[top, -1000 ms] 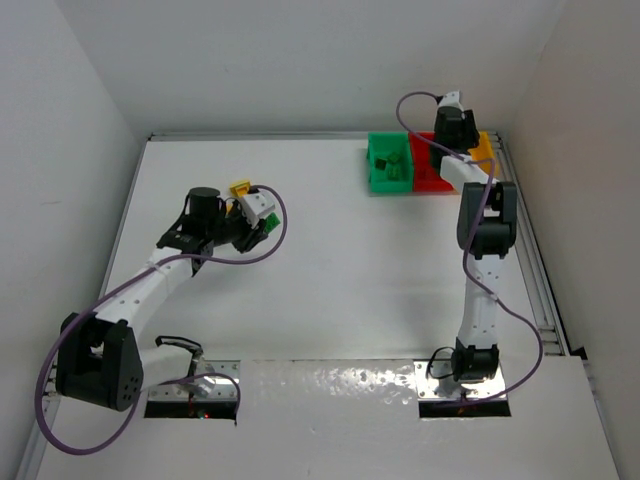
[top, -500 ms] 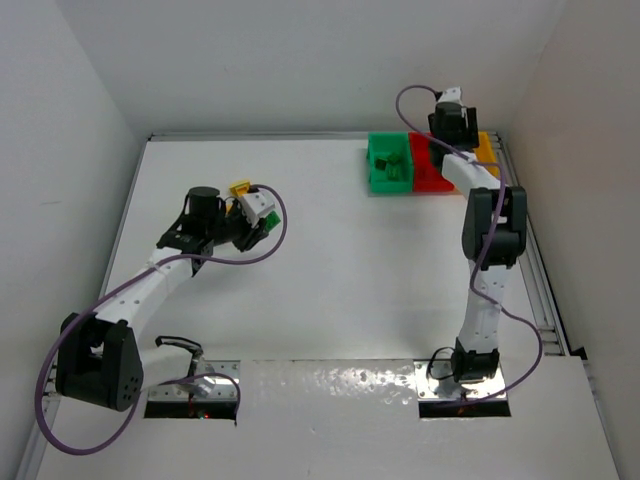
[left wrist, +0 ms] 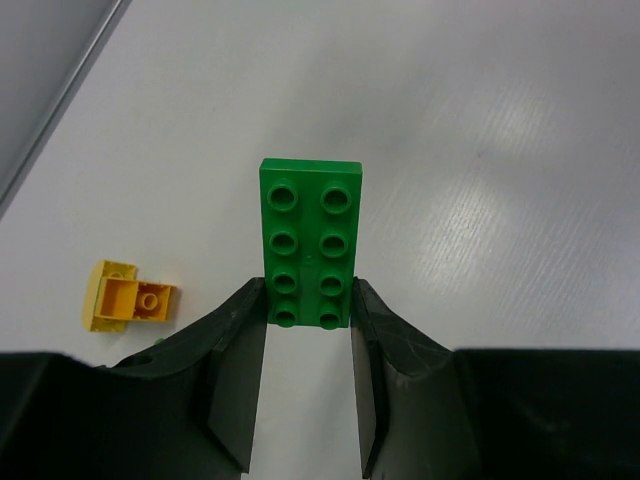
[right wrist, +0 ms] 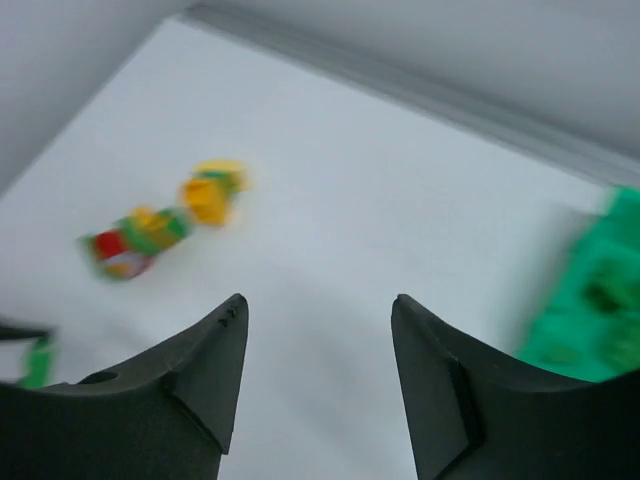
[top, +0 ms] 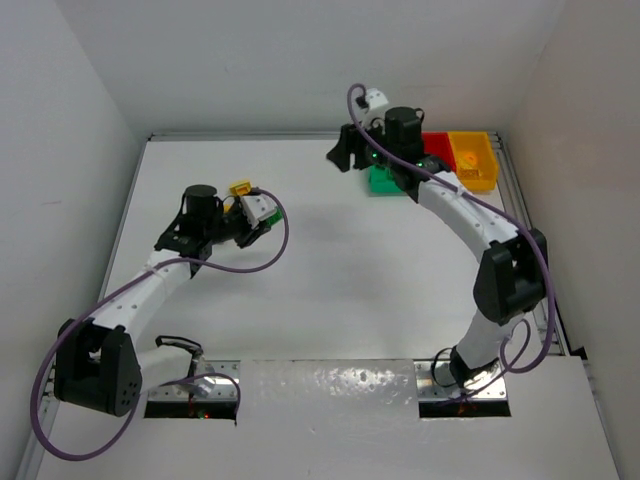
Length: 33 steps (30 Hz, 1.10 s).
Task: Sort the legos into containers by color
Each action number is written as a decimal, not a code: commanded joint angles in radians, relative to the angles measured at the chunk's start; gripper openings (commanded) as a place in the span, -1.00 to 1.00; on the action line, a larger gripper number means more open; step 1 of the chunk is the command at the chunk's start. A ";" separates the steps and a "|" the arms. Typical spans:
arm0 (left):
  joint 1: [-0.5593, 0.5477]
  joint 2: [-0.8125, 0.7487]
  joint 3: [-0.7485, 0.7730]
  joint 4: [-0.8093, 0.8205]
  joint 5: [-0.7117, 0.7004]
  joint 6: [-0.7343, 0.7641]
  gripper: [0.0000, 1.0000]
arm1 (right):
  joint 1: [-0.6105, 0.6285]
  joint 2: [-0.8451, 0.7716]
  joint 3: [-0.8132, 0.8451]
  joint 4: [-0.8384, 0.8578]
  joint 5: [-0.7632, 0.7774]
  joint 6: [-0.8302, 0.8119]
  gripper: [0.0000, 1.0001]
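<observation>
Left gripper [left wrist: 308, 296]: we see it clamped on the near end of the green brick [left wrist: 309, 225], over the left of the table [top: 340, 290]
Green brick: studs face the wrist camera; long axis runs straight out from the fingers
Yellow brick [left wrist: 128, 297]: on the table, left of the grip, apart
Right gripper [right wrist: 318, 302]: jaws apart, nothing between, near the green bin [right wrist: 590, 310]

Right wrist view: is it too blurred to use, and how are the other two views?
Right wrist: blurred throughout, loose bricks and green bin are smears. Left wrist: sharp, green brick studs crisp, soft sheen on the table. Top external: sharp, glare on the near metal plate.
</observation>
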 commanded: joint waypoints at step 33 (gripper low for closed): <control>-0.020 -0.048 0.035 0.088 0.037 0.005 -1.00 | 0.301 0.228 0.086 0.026 -0.408 0.245 -0.95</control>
